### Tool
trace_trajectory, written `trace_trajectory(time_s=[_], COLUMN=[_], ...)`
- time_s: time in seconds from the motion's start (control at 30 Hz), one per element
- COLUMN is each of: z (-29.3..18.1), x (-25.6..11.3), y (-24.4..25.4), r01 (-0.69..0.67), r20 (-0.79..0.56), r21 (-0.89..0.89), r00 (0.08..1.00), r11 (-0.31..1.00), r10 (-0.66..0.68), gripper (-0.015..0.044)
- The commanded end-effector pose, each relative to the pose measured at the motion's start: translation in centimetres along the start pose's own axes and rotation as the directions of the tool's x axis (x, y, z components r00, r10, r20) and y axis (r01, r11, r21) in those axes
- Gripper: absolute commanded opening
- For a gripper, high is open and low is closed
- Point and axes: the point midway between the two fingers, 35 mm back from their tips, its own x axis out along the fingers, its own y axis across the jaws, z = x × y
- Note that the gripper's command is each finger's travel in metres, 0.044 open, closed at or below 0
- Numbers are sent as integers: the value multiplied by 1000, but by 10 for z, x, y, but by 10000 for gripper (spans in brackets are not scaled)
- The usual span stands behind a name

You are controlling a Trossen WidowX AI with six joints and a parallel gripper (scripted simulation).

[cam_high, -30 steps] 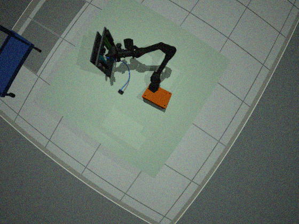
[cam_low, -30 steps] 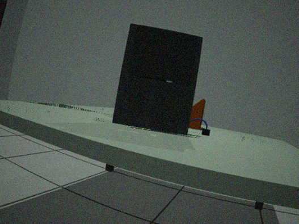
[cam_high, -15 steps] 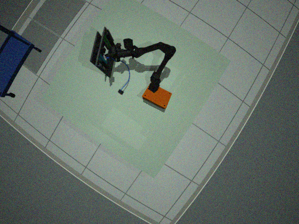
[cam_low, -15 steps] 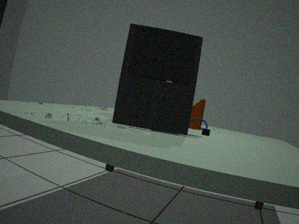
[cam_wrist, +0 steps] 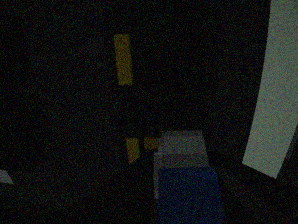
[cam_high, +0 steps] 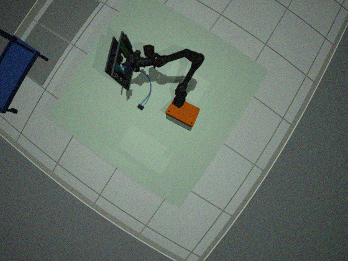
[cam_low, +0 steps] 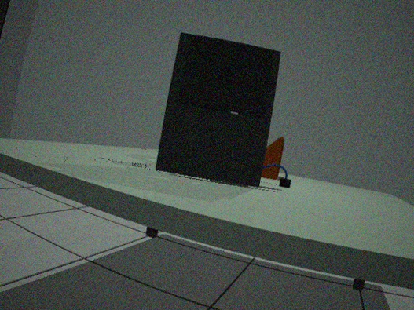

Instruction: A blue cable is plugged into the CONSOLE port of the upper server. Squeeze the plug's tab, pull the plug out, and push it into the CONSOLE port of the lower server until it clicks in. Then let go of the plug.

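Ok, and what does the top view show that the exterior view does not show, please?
Only the top view: the black robot arm, its claw at the rack, and a blue cart. Only the exterior view: the dark back panel of the rack seen nearly face-on, and the table's edge from the side. Both: the blue cable, the small black block at its end, and something orange.
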Motion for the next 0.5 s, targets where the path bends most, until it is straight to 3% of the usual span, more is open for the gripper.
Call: trace_trajectory(time_s=[0.0, 0.1, 0.47], z=[1, 1, 0], x=[2, 2, 0], y=[1, 1, 0], r01=[-3, -3, 0], r20=[2, 2, 0], r21=[3, 3, 0], r00=[1000, 1000, 1000], r11=[1000, 1000, 1000], r10=[3, 3, 0], gripper=[0, 0, 289])
